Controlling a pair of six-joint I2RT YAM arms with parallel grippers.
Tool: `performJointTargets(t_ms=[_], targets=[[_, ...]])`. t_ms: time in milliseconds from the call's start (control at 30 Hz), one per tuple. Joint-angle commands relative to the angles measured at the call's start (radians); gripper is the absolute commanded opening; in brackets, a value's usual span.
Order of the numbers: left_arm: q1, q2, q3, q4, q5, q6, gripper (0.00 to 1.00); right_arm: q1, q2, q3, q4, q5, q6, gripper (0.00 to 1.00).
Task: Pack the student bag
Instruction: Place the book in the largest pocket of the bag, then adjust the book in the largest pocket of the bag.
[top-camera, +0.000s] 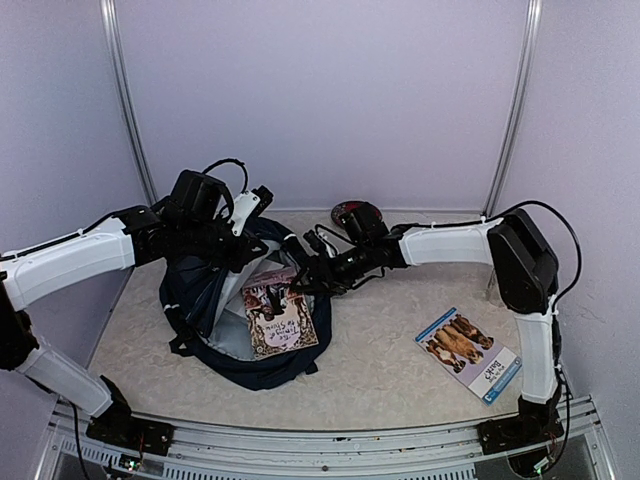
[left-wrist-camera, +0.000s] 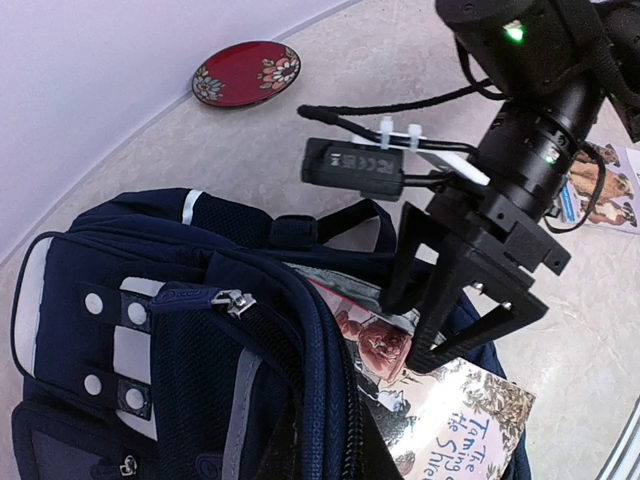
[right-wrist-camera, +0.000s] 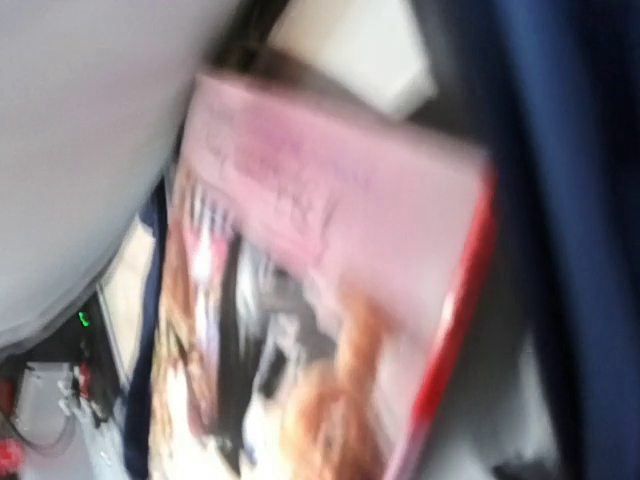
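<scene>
The student bag (top-camera: 215, 300) lies open on the table, navy with white stripes and a grey lining (top-camera: 232, 325). A paperback book (top-camera: 281, 312) rests half inside its mouth, title end sticking out. My left gripper (top-camera: 238, 238) sits at the bag's upper rim, shut on the fabric and holding the mouth up. In the left wrist view the zip edge of the bag (left-wrist-camera: 180, 350) runs down to my fingers. My right gripper (left-wrist-camera: 412, 335) hovers open just over the top part of the book (left-wrist-camera: 460, 410). The right wrist view is blurred, filled by the pink, red-edged book (right-wrist-camera: 330, 300).
A second book (top-camera: 467, 353) with a blue border lies flat at the right front of the table. A red patterned plate (top-camera: 357, 213) sits at the back by the wall. Both arms crowd over the bag's upper edge.
</scene>
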Motion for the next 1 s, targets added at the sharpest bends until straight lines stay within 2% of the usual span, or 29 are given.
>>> performJointTargets(t_ms=[0,33,67,200,300,400,433,533,633,767,967], targets=[[0.002,-0.041,0.013,0.120,0.029,-0.020,0.00,-0.006,-0.187,-0.134,0.055,0.189,0.013,0.89],[0.001,-0.039,0.013,0.121,0.030,-0.021,0.00,-0.006,-0.226,-0.157,0.043,0.256,0.002,0.98],[0.000,-0.039,0.013,0.121,0.030,-0.021,0.00,-0.005,-0.265,-0.178,0.035,0.313,-0.006,1.00],[-0.003,-0.035,0.014,0.118,0.029,-0.020,0.00,0.007,-0.404,-0.307,0.040,0.415,-0.015,1.00],[-0.006,-0.036,0.013,0.118,0.027,-0.017,0.00,0.029,-0.474,-0.455,0.087,0.342,0.055,1.00],[-0.008,-0.035,0.013,0.118,0.023,-0.016,0.00,0.077,-0.496,-0.635,0.290,0.206,0.206,0.99],[-0.009,-0.034,0.013,0.118,0.021,-0.017,0.00,0.105,-0.495,-0.685,0.351,0.198,0.247,0.95],[-0.014,-0.031,0.013,0.116,0.016,-0.014,0.00,0.175,-0.463,-0.735,0.468,0.212,0.330,0.70],[-0.018,-0.031,0.013,0.116,0.013,-0.012,0.00,0.211,-0.418,-0.772,0.609,0.226,0.412,0.54],[-0.021,-0.031,0.013,0.114,0.011,-0.009,0.00,0.223,-0.366,-0.797,0.752,0.205,0.481,0.47],[-0.024,-0.035,0.013,0.113,0.006,-0.008,0.00,0.225,-0.323,-0.788,0.779,0.200,0.480,0.43]])
